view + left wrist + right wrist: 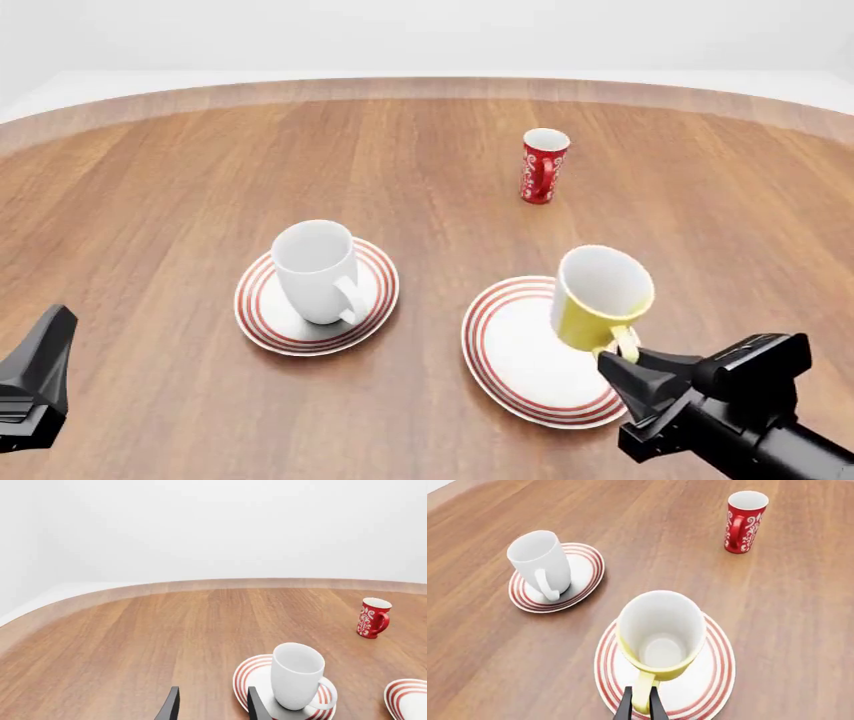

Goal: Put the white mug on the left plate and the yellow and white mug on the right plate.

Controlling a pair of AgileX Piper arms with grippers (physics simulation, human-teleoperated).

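**A:** Where is the yellow and white mug [601, 297] relative to your right gripper [640, 709]?

**B:** Directly ahead of your fingertips. Your right gripper's two dark fingers [625, 707] are pinched narrowly on the mug's yellow handle, one on each side. The cup body lies just beyond them, its white inside open toward the wrist camera. In the front view the mug leans over the far-right part of the right plate [514, 352]; whether its base touches the plate, I cannot tell.

**A:** And the white mug [318, 271]?

**B:** It stands upright on the left plate [274, 325], well ahead and to the left of your right gripper, handle turned toward your side of the table. From your left gripper [212, 706], it sits just ahead and to the right. That gripper's fingers stand moderately apart with nothing between them; one fingertip shows in front of the left plate's rim in the wrist view, and I cannot tell whether it touches. In the front view only a dark part of the left arm [34, 385] shows at the lower left edge, well apart from the plate.

**A:** Anything else further out?

**B:** A slim red mug [542, 166] with white patterning stands upright on the wooden table [160, 180], far ahead of both grippers, beyond the two plates. The plates lie near each other without touching.
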